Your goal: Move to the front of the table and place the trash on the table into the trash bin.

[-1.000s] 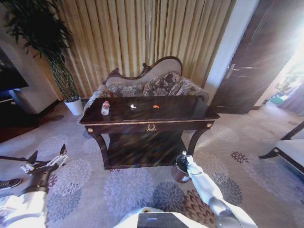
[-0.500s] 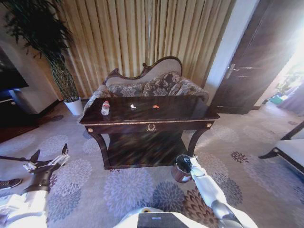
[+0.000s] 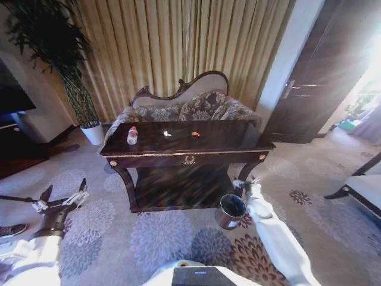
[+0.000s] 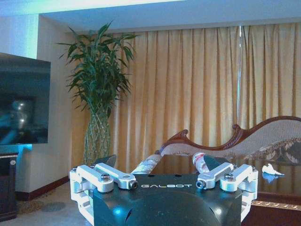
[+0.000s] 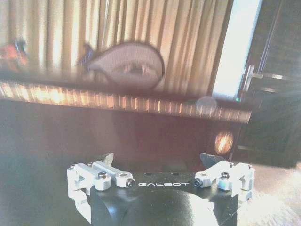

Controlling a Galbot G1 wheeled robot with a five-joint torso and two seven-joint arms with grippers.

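The dark glossy table [image 3: 226, 136] stands ahead with trash on its top: a clear bottle [image 3: 132, 135] with a red cap on the left, a white scrap [image 3: 167, 134] and an orange scrap [image 3: 195, 134] near the middle. The maroon trash bin [image 3: 231, 210] stands on the carpet by the table's right front leg. My right gripper [image 3: 245, 185] is open above the bin, before the table's right side; in its wrist view the open right gripper [image 5: 159, 160] faces the gold-trimmed table edge [image 5: 117, 101]. My left gripper [image 3: 64, 189] is held open, above table height at the left. In its wrist view the left gripper [image 4: 160, 162] points at the curtains.
A patterned sofa [image 3: 190, 107] sits behind the table against gold curtains. A tall plant in a white pot [image 3: 92, 132] stands at the back left beside a dark TV unit [image 3: 15, 143]. A dark door [image 3: 321, 77] is at the right, a seat's corner [image 3: 363, 187] at the far right.
My right arm has lifted up from over the bin, uncovering the bin's opening. The left gripper has barely shifted.
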